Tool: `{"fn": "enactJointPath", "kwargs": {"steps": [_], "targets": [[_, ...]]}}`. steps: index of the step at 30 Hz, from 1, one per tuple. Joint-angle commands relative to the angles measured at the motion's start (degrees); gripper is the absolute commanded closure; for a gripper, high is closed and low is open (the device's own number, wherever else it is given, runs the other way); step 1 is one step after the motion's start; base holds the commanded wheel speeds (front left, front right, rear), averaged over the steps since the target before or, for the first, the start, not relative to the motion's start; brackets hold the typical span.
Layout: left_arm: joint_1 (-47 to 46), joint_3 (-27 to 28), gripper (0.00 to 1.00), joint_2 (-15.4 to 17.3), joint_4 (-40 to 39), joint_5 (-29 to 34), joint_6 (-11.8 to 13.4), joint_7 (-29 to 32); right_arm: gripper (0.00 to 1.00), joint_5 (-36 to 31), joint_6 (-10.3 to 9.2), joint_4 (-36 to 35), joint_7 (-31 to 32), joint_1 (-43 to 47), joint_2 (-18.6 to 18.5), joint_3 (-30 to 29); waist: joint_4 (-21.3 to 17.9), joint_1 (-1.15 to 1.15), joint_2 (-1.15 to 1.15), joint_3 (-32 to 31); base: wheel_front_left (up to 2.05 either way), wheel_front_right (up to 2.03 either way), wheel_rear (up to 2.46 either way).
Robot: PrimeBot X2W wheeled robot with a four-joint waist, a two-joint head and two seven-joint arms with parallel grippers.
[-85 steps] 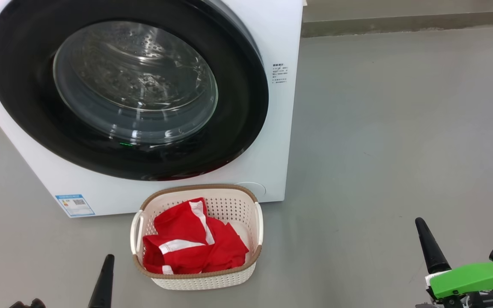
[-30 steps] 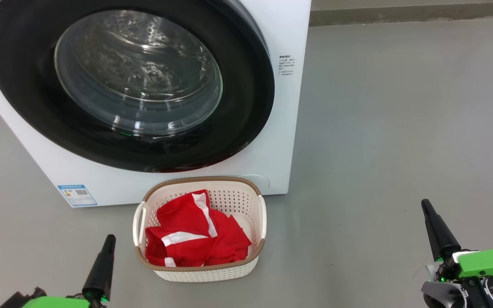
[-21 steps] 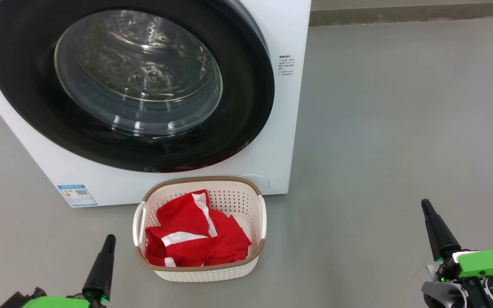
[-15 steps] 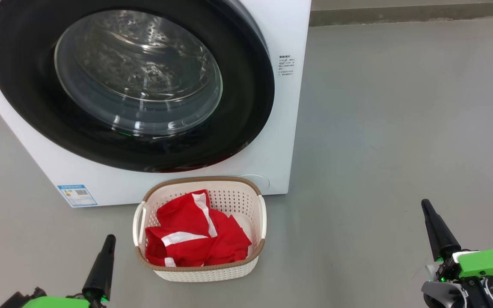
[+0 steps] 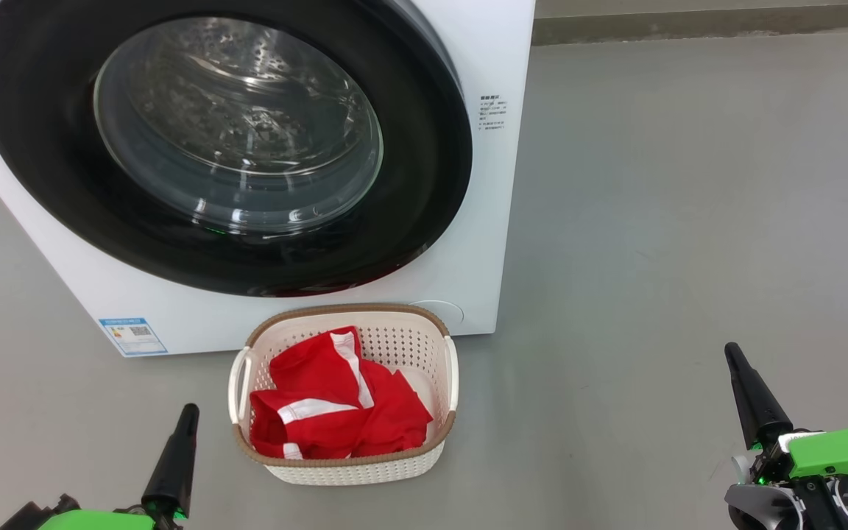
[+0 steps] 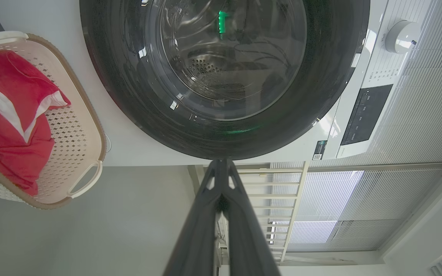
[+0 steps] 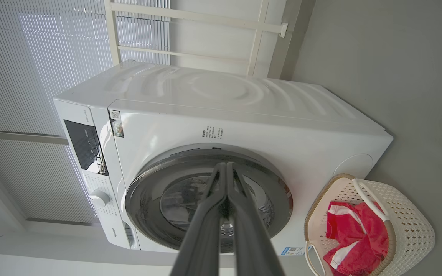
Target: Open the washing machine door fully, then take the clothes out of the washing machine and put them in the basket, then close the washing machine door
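Round black-rimmed glass door [image 5: 236, 125] shut on white boxy washing machine [image 5: 484, 221]; bright red striped clothes [image 5: 336, 405] in cream perforated plastic basket [image 5: 350, 312] at its foot. Left gripper [image 5: 187, 416], right gripper [image 5: 733, 358] pinched closed, empty. Probably done: keep arms clear of basket, confirm door seated.

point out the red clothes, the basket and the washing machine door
bright red fabric clothes with white stripes [image 5: 387, 423], head view, red fabric, heap's right
cream perforated plastic basket [image 5: 354, 475], head view, near wall under the brown rim
round black-rimmed glass washing machine door [image 5: 424, 177], head view, black rim right of the glass
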Motion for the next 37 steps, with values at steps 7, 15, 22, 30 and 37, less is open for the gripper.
{"fn": "enactJointPath", "kwargs": {"steps": [7,15,22,30,37], "targets": [[-2.26,1.98,1.00,1.00,-1.16,-0.40,-0.41,0.25,1.00,0.00,-0.03,-1.68,0.34,-2.39,-0.89,0.93,0.00,0.00,0.00,0.00,0.00,0.00,0.00],[-2.26,1.98,1.00,1.00,-1.16,-0.40,-0.41,0.25,1.00,0.00,-0.03,-1.68,0.34,-2.39,-0.89,0.93,0.00,0.00,0.00,0.00,0.00,0.00,0.00],[-2.26,1.98,1.00,1.00,-1.16,-0.40,-0.41,0.25,1.00,0.00,-0.03,-1.68,0.33,-2.39,-0.89,0.93,0.00,0.00,0.00,0.00,0.00,0.00,0.00],[-2.26,1.98,1.00,1.00,-1.16,-0.40,-0.41,0.25,1.00,0.00,-0.03,-1.68,0.33,-2.39,-0.89,0.93,0.00,0.00,0.00,0.00,0.00,0.00,0.00],[-2.26,1.98,1.00,1.00,-1.16,-0.40,-0.41,0.25,1.00,0.00,-0.03,-1.68,0.33,-2.39,-0.89,0.93,0.00,0.00,0.00,0.00,0.00,0.00,0.00]]}}
